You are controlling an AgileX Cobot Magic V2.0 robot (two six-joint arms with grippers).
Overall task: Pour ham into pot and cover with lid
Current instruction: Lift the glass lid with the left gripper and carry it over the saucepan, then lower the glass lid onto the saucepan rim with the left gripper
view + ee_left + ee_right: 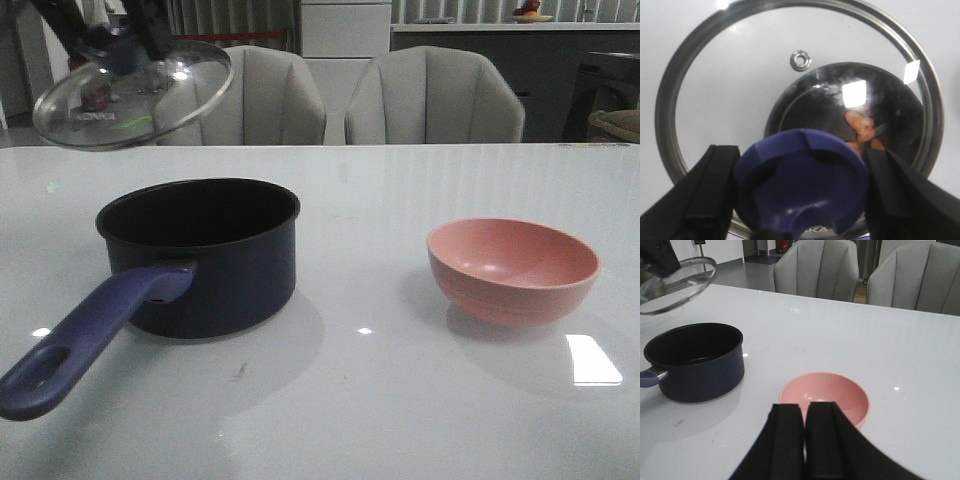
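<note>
My left gripper (801, 187) is shut on the blue knob (800, 180) of the glass lid (132, 94) and holds it tilted in the air, above and to the left of the pot (200, 255). Through the lid in the left wrist view I see the pot (900, 115) below, with the orange-pink ham chunks (861, 128) lying in it. The pot (695, 360) stands open on the table, its blue-purple handle (85, 340) pointing to the front left. My right gripper (804, 415) is shut and empty, held back from the pink bowl (825, 397).
The pink bowl (513, 268) stands empty on the right of the white table (360, 400). Two grey chairs (435, 95) stand behind the table's far edge.
</note>
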